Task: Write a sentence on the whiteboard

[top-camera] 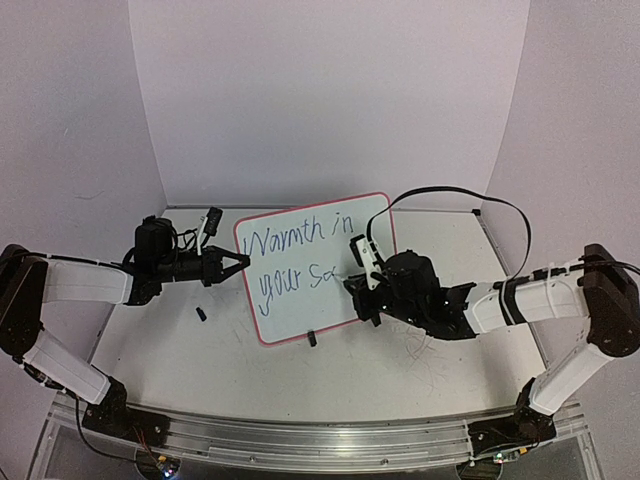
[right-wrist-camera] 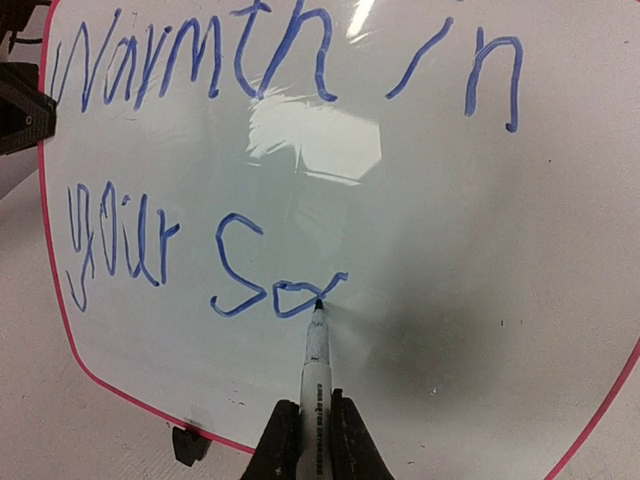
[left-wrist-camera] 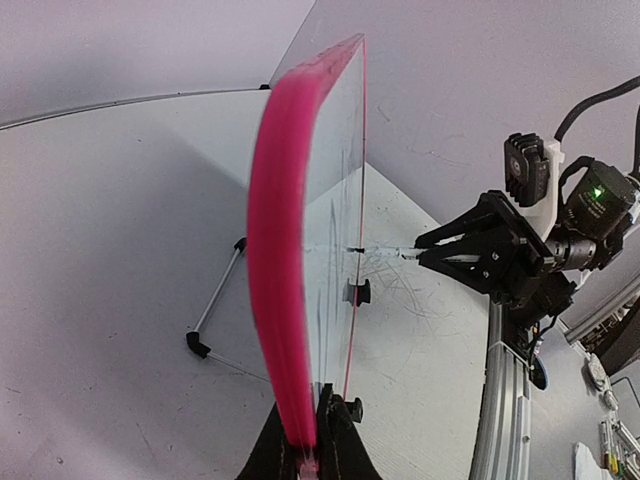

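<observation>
The whiteboard [top-camera: 330,300], glossy white with a pink-red frame, stands tilted at the middle of the table. The sentence [top-camera: 290,240] reads "Warmth in" over "your So" in blue script [right-wrist-camera: 190,70]. My left gripper [top-camera: 240,262] is shut on the board's left edge, and its jaws pinch the pink frame [left-wrist-camera: 285,250] in the left wrist view [left-wrist-camera: 303,400]. My right gripper [top-camera: 355,283] is shut on a white marker [right-wrist-camera: 316,360]. The marker's dark tip touches the board [right-wrist-camera: 450,250] at the end of the last stroke. In the right wrist view both jaws [right-wrist-camera: 313,405] clamp the marker's barrel.
The board's wire stand with a black foot [left-wrist-camera: 198,345] reaches out behind it. More black feet [top-camera: 311,338] sit at its lower edge. The right arm [left-wrist-camera: 500,250] faces the board's front. A black cable [top-camera: 470,195] arcs above it. A metal rail [top-camera: 300,440] runs along the near edge.
</observation>
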`<state>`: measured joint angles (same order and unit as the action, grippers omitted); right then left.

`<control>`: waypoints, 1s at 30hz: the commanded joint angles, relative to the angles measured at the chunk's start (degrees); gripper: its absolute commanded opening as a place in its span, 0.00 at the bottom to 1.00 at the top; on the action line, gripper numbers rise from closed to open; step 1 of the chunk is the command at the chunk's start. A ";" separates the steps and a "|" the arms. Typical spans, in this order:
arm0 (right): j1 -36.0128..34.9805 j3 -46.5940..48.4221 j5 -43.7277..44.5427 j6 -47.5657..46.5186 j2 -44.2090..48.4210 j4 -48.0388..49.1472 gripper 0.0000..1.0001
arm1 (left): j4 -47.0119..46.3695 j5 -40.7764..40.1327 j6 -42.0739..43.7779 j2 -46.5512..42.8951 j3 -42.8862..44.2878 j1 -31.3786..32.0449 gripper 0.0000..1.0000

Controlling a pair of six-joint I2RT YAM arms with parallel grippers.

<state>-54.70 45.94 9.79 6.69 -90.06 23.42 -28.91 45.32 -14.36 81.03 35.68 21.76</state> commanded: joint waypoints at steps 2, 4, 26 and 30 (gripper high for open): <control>-0.25 -0.69 2.66 1.12 0.82 0.22 0.00 | 1.67 -3.66 4.28 0.29 1.69 -0.14 0.00; -0.28 -0.68 2.96 1.05 1.05 0.22 0.00 | 1.68 -3.61 4.25 0.32 1.73 -0.14 0.00; 1.57 1.81 7.15 -0.16 1.80 2.13 0.00 | 1.69 -3.66 4.43 0.26 1.59 -0.14 0.00; 1.61 2.25 7.37 -0.61 1.79 2.14 0.00 | 1.77 -3.59 4.43 0.38 1.71 -0.14 0.00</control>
<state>-54.18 45.76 13.78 6.87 -89.74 23.69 -28.91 45.23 -14.41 81.01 35.68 21.76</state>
